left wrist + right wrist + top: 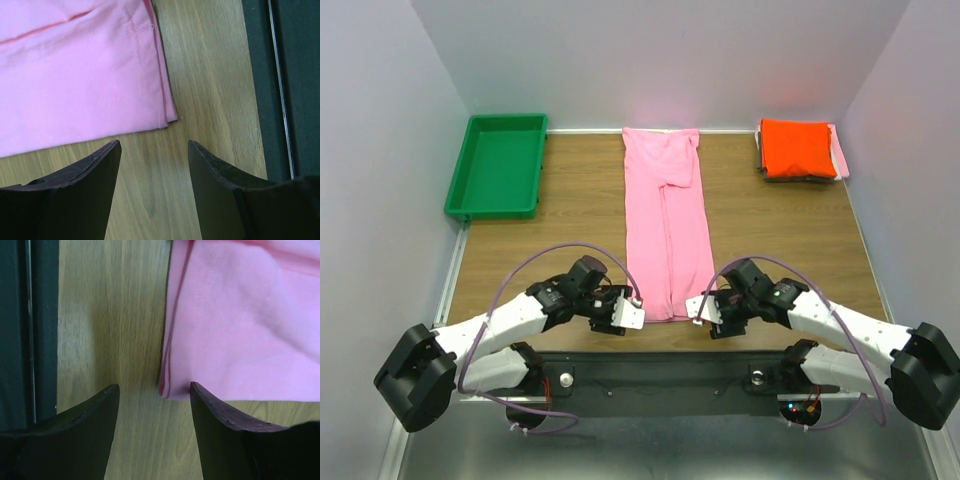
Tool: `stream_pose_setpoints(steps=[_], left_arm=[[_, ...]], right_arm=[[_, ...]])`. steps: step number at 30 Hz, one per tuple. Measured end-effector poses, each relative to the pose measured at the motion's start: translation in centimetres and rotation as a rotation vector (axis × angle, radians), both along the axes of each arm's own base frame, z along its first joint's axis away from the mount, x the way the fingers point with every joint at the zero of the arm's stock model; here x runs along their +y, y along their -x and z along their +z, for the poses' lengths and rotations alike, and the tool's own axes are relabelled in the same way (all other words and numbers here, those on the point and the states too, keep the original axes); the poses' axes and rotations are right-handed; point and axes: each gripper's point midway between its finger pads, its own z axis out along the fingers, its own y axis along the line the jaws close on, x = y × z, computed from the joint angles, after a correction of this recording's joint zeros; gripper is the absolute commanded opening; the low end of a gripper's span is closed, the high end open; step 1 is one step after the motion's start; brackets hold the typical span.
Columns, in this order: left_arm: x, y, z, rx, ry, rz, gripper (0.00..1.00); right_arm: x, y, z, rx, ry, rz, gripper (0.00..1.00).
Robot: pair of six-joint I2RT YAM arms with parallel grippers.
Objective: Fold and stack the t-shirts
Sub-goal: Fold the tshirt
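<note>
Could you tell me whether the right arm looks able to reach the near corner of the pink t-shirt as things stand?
Probably yes: the right pincer stands open just short of the corner of the pink t-shirt, with nothing visible in between.

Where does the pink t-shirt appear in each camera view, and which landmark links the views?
Top external: the pink t-shirt lies as a long strip down the centre of the table.
Left wrist: the pink t-shirt fills the upper left.
Right wrist: the pink t-shirt fills the upper right.
Shared landmark: the dark rail at the table's near edge, at right in the left wrist view, at left in the right wrist view.
</note>
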Motion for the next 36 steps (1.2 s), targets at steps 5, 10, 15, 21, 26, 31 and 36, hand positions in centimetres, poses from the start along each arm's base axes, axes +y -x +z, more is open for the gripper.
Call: stream_pose_setpoints(steps=[5, 10, 15, 21, 26, 31, 36], left_arm=[[-0.6, 0.3, 0.0, -0.012, 0.01, -0.028, 0.66], [-0.8, 1.0, -1.0, 0.005, -0.012, -0.06, 0.64], [-0.8, 1.4, -2.4, 0.038, -0.05, -0.076, 0.59], [-1.7, 0.9, -2.7, 0.071, -0.069, -0.084, 0.53], [-2.3, 0.4, -2.7, 0.075, -0.073, -0.082, 0.49], [-2.4, 0.4, -2.8, 0.079, -0.079, -0.085, 0.24], [-2.7, -0.2, -2.8, 0.07, -0.096, -0.078, 0.0]], right_arm=[[-0.4, -0.5, -1.4, -0.045, 0.032, 0.025, 0.52], [0.4, -2.3, -1.6, -0.103, 0.026, 0.014, 0.24], [0.6, -3.0, -1.9, -0.123, 0.023, 0.001, 0.01], [0.6, -3.1, -1.8, -0.122, 0.023, -0.016, 0.01], [0.6, -3.1, -1.8, -0.119, 0.022, -0.026, 0.01], [0.6, -3.1, -1.8, -0.114, 0.02, -0.034, 0.01], [0.6, -3.0, -1.8, -0.105, 0.019, -0.044, 0.01]])
